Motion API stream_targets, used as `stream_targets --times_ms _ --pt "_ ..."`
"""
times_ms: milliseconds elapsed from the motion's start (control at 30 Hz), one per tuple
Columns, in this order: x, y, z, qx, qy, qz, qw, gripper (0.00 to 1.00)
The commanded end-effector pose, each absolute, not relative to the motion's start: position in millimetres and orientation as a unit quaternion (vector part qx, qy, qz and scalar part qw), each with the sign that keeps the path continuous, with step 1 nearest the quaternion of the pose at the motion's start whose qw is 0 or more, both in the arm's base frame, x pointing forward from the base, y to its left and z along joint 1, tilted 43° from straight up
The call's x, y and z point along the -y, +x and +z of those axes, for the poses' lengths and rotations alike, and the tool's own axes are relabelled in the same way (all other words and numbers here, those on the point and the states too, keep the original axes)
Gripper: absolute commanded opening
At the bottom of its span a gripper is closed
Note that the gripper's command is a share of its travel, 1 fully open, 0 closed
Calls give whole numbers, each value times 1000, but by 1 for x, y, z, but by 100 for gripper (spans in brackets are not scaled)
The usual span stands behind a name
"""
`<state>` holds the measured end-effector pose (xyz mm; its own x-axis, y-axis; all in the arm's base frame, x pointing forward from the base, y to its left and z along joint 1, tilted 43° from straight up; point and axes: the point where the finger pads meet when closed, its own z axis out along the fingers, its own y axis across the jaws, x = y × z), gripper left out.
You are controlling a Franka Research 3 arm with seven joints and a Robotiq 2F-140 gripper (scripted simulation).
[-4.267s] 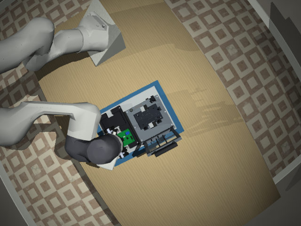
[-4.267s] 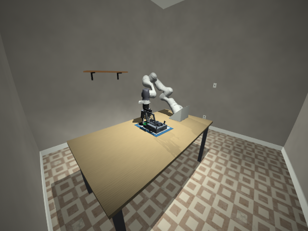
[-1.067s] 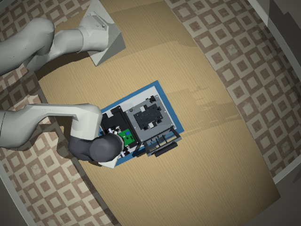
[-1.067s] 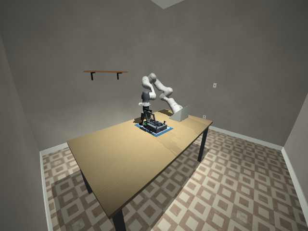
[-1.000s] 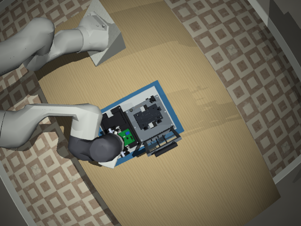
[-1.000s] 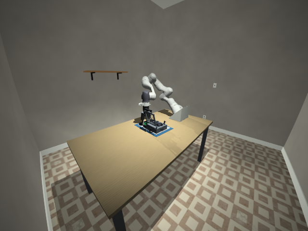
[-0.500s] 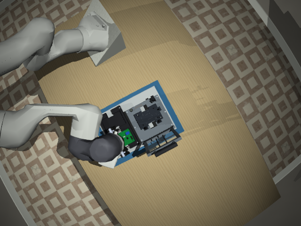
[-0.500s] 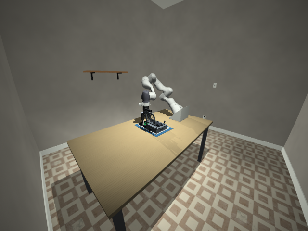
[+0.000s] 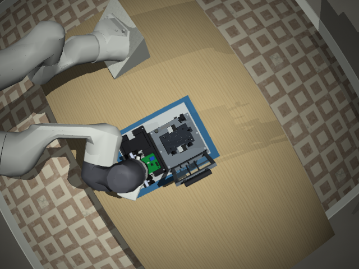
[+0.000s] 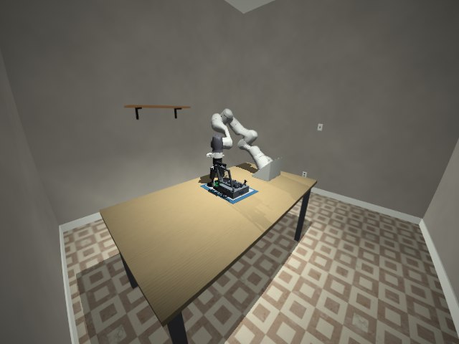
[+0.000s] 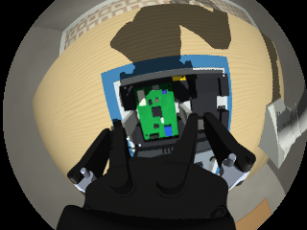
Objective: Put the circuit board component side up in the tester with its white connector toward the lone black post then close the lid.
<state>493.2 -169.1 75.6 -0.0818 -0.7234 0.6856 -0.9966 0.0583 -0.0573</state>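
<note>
Black end effector (image 11: 155, 129), half open, straddles the green circuit board (image 11: 157, 115).
</note>
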Motion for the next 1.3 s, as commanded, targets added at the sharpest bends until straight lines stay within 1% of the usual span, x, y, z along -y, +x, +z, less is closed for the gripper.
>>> stream_targets --times_ms 0,233,267,700,733,1100,1133,1267 --pt "171 492 74 684 628 273 250 58" --pt "171 492 74 684 628 273 250 58" --pt "171 492 74 684 628 273 250 54" --pt "171 492 74 684 628 273 250 54" --pt "171 492 74 684 628 273 250 51" --pt "171 492 74 684 628 273 250 51" --pt "171 492 74 684 628 273 250 49" --pt "171 492 74 684 628 273 250 49"
